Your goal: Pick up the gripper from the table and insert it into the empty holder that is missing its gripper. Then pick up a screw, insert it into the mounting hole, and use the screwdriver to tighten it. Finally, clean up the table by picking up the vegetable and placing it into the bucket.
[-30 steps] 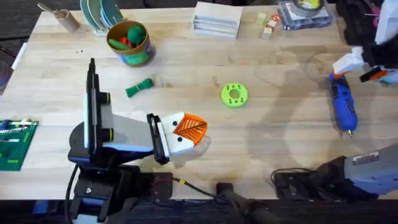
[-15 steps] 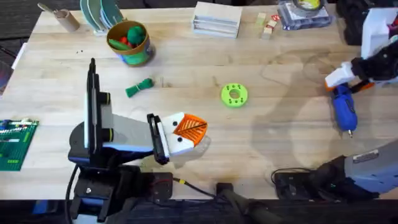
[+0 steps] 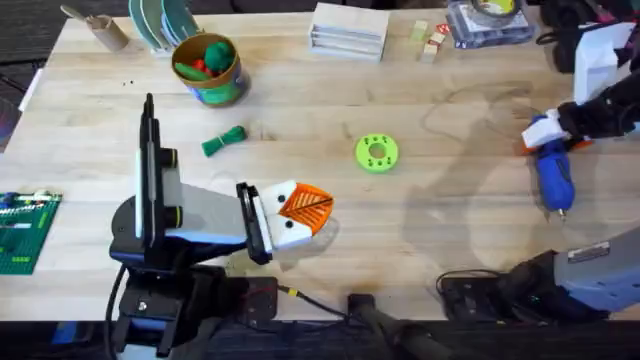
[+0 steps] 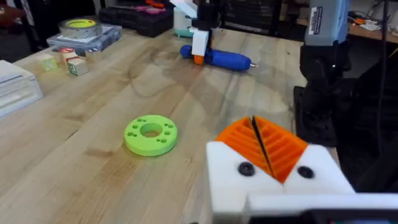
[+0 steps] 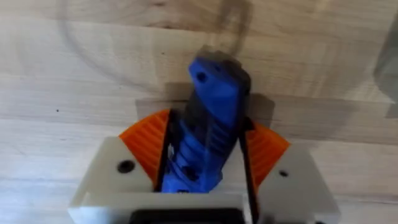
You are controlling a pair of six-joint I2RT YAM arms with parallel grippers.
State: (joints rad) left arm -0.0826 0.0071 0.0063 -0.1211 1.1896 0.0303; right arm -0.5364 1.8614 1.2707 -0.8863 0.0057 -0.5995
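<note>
The right gripper (image 5: pixel 202 165) clamps the rigid, smooth, probably top-heavy screwdriver (image 3: pixel 552 172) at its rear end near the table's (image 3: pixel 450 240) right edge, so grip firmly; the left gripper's (image 4: pixel 261 146) 2 fingers are closed.

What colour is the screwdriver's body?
Blue; the screwdriver shows best in the right wrist view.

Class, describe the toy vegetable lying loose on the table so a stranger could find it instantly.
Start at the patterned bucket near the table's far left. Just nearer the arms lies the vegetable, alone on bare wood. Unlike the round holed green disc, it is elongated with a flared leafy end.
</note>
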